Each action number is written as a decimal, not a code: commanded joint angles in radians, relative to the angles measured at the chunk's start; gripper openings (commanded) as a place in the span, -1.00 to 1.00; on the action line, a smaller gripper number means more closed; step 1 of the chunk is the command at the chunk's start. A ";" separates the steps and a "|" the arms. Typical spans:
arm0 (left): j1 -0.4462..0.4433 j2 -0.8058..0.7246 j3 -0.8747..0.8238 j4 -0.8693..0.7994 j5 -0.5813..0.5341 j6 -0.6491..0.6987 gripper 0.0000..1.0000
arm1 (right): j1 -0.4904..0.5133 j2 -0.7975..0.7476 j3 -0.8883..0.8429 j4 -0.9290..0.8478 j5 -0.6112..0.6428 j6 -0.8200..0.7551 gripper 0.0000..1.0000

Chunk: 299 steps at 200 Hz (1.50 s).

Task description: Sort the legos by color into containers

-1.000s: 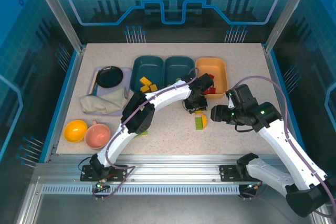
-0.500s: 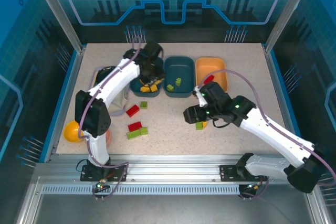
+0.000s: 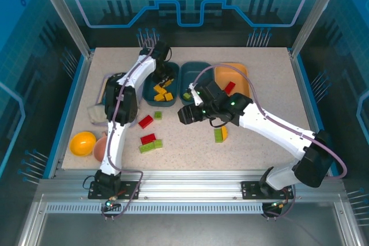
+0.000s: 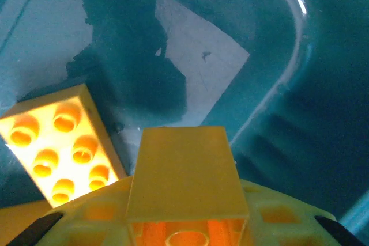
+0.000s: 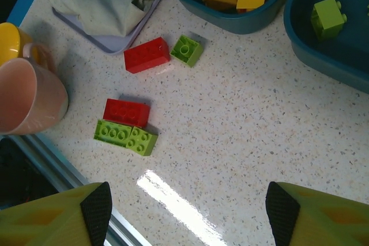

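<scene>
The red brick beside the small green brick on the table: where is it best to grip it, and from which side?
I would come from above and pinch the two long sides of the red brick near its middle. It lies on its side, a smooth face up, with those sides free; one short end sits close to the small green brick.
</scene>
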 commanded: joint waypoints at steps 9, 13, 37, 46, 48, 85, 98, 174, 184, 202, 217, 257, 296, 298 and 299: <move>0.016 0.035 0.049 -0.074 0.061 -0.005 -0.31 | -0.013 0.047 0.039 -0.016 0.009 -0.003 0.47; 0.016 0.035 0.047 -0.073 0.065 -0.006 -0.26 | -0.012 0.053 0.044 -0.021 0.011 -0.006 0.48; 0.016 0.016 0.048 -0.074 0.079 0.000 0.01 | -0.008 0.101 0.073 -0.056 0.020 -0.031 0.48; 0.016 0.002 0.049 -0.075 0.076 0.004 0.11 | -0.002 0.120 0.085 -0.060 0.021 -0.044 0.47; 0.016 -0.002 0.051 -0.075 0.076 0.005 0.14 | 0.000 0.124 0.086 -0.061 0.022 -0.046 0.47; 0.018 -0.100 0.083 -0.124 0.046 0.026 0.40 | 0.064 0.242 0.160 -0.072 0.029 -0.114 0.50; 0.019 -0.183 0.053 -0.137 0.011 0.031 0.44 | 0.094 0.309 0.214 -0.090 0.039 -0.132 0.51; 0.095 -1.012 -0.688 -0.126 -0.253 -0.067 0.76 | 0.254 0.741 0.681 -0.302 0.155 -0.025 0.96; 0.097 -1.128 -0.781 -0.130 -0.282 -0.090 0.78 | 0.261 0.787 0.727 -0.325 0.151 0.026 0.98; 0.097 -1.308 -0.917 -0.145 -0.292 -0.129 0.79 | 0.277 0.864 0.819 -0.380 0.169 0.100 0.99; 0.097 -1.435 -1.000 -0.168 -0.274 -0.162 0.79 | 0.290 0.933 0.891 -0.416 0.186 0.136 0.99; 0.097 -1.606 -1.078 -0.288 -0.249 -0.182 0.79 | 0.313 1.044 0.993 -0.443 0.179 0.208 1.00; 0.096 -1.652 -1.080 -0.328 -0.246 -0.170 0.79 | 0.330 1.101 1.044 -0.462 0.185 0.226 0.99; 0.096 -1.652 -1.078 -0.329 -0.245 -0.170 0.79 | 0.332 1.104 1.046 -0.462 0.188 0.226 0.99; 0.097 -1.652 -1.078 -0.329 -0.246 -0.169 0.78 | 0.333 1.104 1.047 -0.463 0.189 0.227 0.99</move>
